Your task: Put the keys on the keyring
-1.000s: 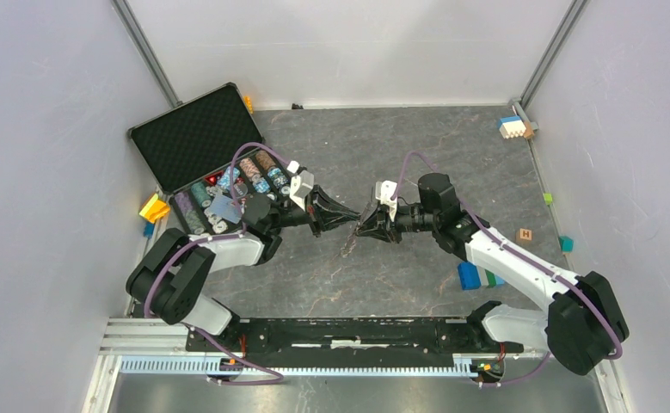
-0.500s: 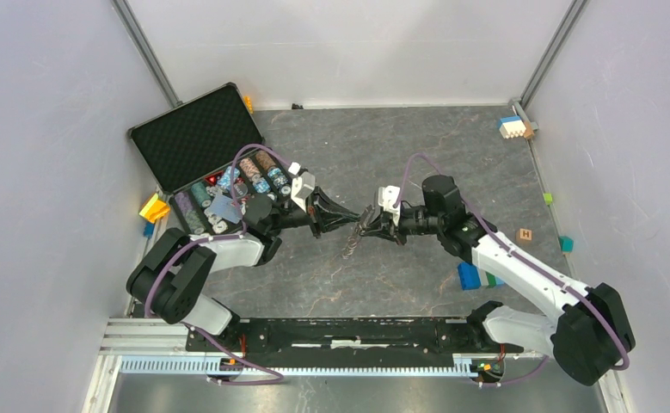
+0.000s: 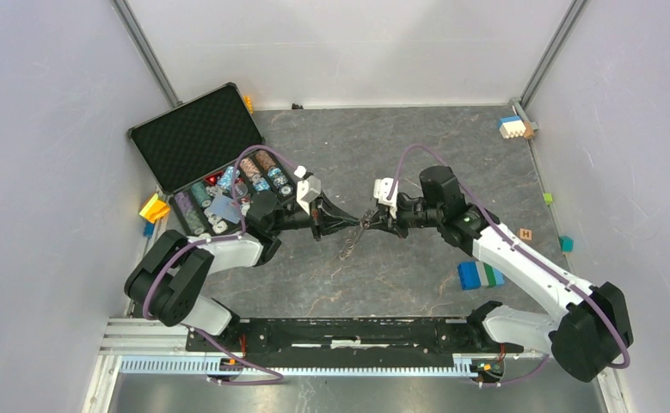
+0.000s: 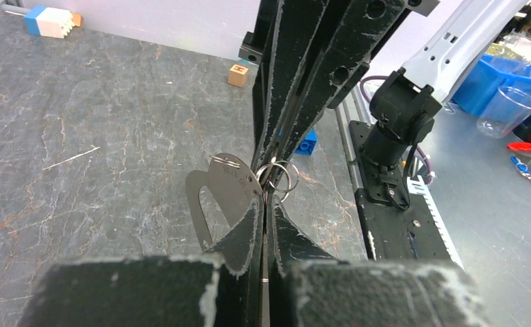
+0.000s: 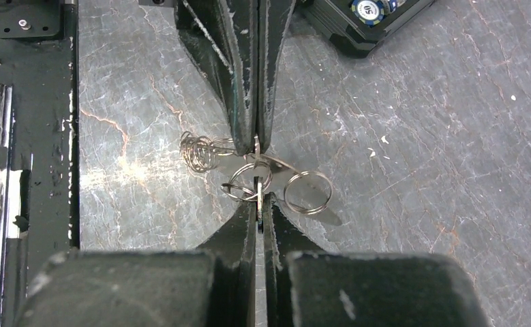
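My two grippers meet tip to tip above the middle of the table. My left gripper is shut on the keyring, a flat grey D-shaped metal loop, and it also shows in its own wrist view. Small split rings hang at the loop's top. My right gripper, seen in its wrist view, is shut on a thin flat piece held edge-on, apparently the key, with a dark lower part between the pads. Split rings and a wire coil dangle around it.
An open black case holding poker chips lies at the back left, close behind my left arm. A blue block, a wooden cube and a white and blue block sit on the right side.
My right wrist has rolled and its gripper has narrowed onto the ring cluster, shifting slightly up. My left gripper has barely moved. The tips stay together with the rings hanging below.
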You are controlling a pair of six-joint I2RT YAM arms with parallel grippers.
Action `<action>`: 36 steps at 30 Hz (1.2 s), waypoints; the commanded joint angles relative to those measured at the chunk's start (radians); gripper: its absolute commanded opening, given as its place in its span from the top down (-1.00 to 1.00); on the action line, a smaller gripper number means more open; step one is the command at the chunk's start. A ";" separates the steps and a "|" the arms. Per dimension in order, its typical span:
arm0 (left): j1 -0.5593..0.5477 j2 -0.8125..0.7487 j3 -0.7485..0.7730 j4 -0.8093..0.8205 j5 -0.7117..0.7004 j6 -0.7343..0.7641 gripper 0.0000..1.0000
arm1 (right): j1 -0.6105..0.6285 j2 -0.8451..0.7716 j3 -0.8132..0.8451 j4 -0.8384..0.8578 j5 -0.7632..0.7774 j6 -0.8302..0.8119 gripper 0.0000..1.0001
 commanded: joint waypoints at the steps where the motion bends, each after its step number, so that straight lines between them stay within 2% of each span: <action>1: 0.000 -0.023 0.025 0.011 0.042 0.066 0.95 | -0.004 0.022 0.060 -0.030 0.016 -0.009 1.00; 11: -0.006 -0.024 0.029 0.000 0.065 0.084 0.95 | 0.000 0.038 0.074 -0.032 0.024 0.009 1.00; 19: -0.026 -0.047 0.040 -0.138 0.051 0.206 0.96 | 0.002 0.049 0.094 -0.031 -0.026 0.038 1.00; 29: -0.025 -0.058 0.048 -0.180 0.016 0.231 0.95 | 0.003 0.039 0.109 -0.074 -0.042 0.003 1.00; 36: -0.026 -0.065 0.057 -0.196 -0.012 0.226 0.79 | 0.003 0.024 0.127 -0.133 -0.001 -0.038 1.00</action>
